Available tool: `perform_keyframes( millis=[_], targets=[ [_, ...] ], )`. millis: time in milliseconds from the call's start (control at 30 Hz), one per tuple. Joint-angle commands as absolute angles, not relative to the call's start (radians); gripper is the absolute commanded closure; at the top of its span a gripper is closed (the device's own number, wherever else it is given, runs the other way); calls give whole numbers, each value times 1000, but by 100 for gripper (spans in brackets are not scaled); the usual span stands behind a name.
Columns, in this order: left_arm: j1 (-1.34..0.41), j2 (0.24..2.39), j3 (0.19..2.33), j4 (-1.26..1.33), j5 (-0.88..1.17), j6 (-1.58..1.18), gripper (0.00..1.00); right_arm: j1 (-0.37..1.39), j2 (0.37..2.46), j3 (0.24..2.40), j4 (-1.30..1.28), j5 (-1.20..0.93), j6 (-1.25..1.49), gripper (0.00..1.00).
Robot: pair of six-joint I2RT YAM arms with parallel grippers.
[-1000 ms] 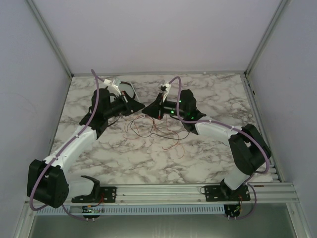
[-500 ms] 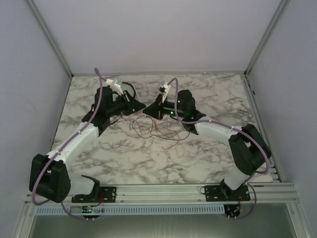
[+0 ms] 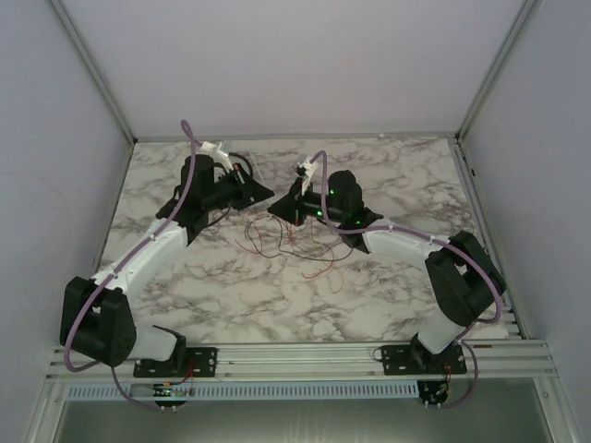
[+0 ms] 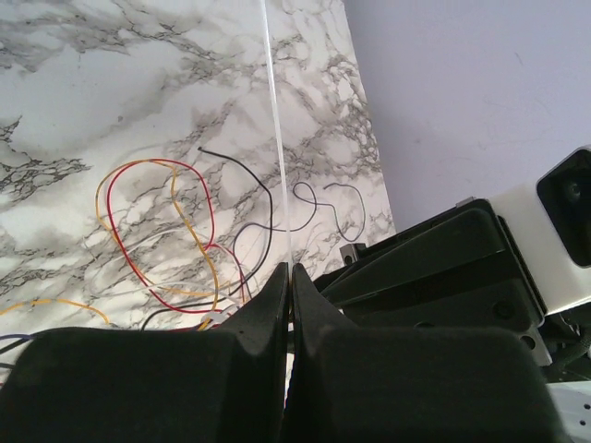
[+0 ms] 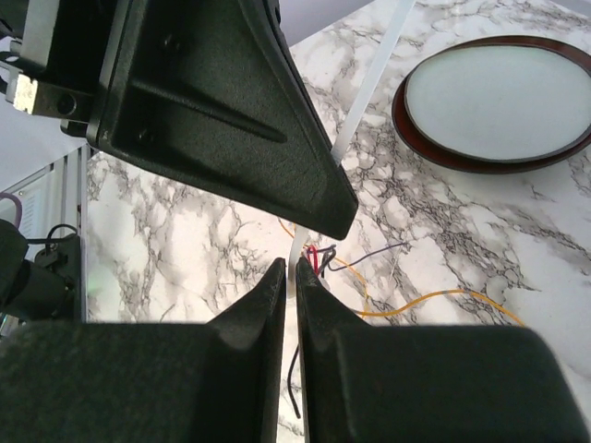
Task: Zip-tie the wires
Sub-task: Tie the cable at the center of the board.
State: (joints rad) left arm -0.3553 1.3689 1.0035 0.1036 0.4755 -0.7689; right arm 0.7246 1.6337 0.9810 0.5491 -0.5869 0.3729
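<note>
L pincer (image 4: 288, 272) & R pincer (image 5: 289, 268) both clamped on tie (image 4: 277, 138), mid-surface (image 3: 388, 185). At their 6 o'clock, wires (image 3: 286, 242) sprawl loose. Looks early: nothing cinched yet.

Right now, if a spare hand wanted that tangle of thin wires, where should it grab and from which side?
Probably where the wires bunch just ahead of the right gripper, which is shut on the zip tie. Come straight down: the strands lie flat on the table, and single loose loops look too thin to pinch.
</note>
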Motion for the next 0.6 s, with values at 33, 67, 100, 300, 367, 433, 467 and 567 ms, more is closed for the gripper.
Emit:
perform_keyframes(
  millis=[33,67,100,300,367,433,467,567],
  targets=[
    [-346,1374,1091,195,454,-772,100,755,1637,953,445,-619,351,93],
    [-345,1376,1096,195,453,-770,100,755,1636,951,442,-618,350,93],
    [-342,1380,1103,193,454,-769,100,756,1636,948,441,-617,350,93],
    [-333,1401,1159,168,454,-749,100,760,1638,933,440,-609,354,92],
    [-330,1414,1180,154,456,-739,100,762,1638,927,438,-609,354,92],
    [-325,1421,1199,143,457,-730,100,762,1637,920,437,-606,356,92],
    [-323,1426,1207,139,457,-728,100,764,1638,918,437,-605,356,92],
    [-318,1439,1227,131,460,-720,100,764,1637,913,437,-604,357,92]
  ],
)
